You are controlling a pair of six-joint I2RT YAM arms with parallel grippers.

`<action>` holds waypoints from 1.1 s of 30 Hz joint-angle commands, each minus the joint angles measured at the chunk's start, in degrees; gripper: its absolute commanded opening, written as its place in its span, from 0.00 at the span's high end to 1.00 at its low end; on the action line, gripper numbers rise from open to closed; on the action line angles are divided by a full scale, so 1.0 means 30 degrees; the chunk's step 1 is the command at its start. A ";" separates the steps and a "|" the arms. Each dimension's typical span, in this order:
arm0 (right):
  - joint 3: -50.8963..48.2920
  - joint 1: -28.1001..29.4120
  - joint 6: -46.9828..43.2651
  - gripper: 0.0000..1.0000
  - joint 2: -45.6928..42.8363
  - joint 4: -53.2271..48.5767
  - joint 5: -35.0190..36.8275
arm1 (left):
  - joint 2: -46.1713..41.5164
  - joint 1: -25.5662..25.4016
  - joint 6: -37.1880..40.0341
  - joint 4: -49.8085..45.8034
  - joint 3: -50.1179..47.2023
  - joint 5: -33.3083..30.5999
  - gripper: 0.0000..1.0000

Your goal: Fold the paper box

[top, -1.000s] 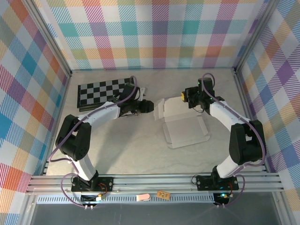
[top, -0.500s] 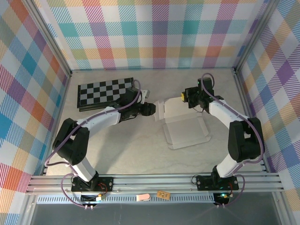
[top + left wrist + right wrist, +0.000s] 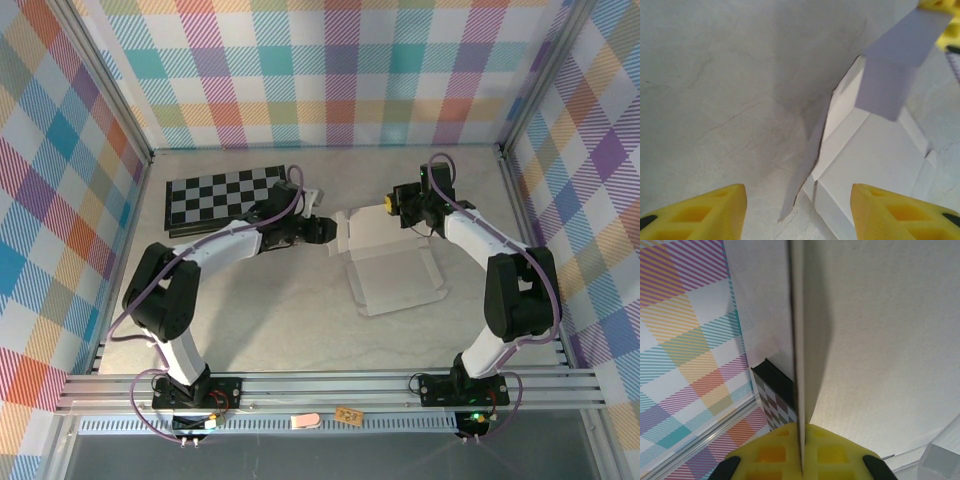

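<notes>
Left wrist view: your left gripper [image 3: 797, 202] gapes apart, the paper box [image 3: 875, 165] just ahead on the counter [image 3: 715, 75]. The right gripper [image 3: 802, 450] clamps its flap. Light, floppy card, I'd judge, so pinch the raised edge.

I find no word, number or brand that I can read. The small orange tag [image 3: 348, 413] on the front rail [image 3: 300, 385] carries dark marks, too small for me to make out.
</notes>
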 commanded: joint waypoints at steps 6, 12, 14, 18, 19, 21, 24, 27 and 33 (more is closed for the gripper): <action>0.0432 0.0020 0.0474 1.00 0.0280 0.0259 -0.0300 | 0.1251 -0.1207 0.0896 0.0072 0.1291 -0.2060 0.58; 0.0577 0.0019 0.0578 1.00 0.0346 0.0259 -0.0244 | 0.1438 -0.1801 0.0663 0.0339 0.1073 -0.4133 0.77; 0.0550 0.0004 0.0608 1.00 0.0316 0.0234 -0.0243 | 0.1455 -0.1984 0.0614 0.0385 0.1023 -0.4602 0.80; 0.0360 0.0062 0.0896 1.00 0.0333 0.0375 -0.0271 | 0.1616 -0.2397 0.0463 0.0405 0.1123 -0.5144 0.79; 0.0301 0.0041 0.0958 1.00 0.0300 0.0375 -0.0228 | 0.1657 -0.2497 0.0378 0.0458 0.1128 -0.5320 0.77; 0.0256 0.0040 0.0989 1.00 0.0253 0.0248 -0.0161 | 0.1774 -0.2597 0.0193 0.0444 0.1163 -0.5592 0.76; 0.0256 0.0040 0.1005 1.00 0.0179 0.0138 -0.0060 | 0.2037 -0.2713 0.0018 0.0459 0.1338 -0.5873 0.77; 0.0227 0.0067 0.1104 1.00 0.0168 0.0115 -0.0051 | 0.2161 -0.2831 -0.0097 0.0579 0.1425 -0.6239 0.79; 0.0172 0.0200 0.1163 1.00 -0.0027 -0.0314 0.0226 | 0.2192 -0.2996 -0.0717 0.0414 0.1590 -0.7026 0.92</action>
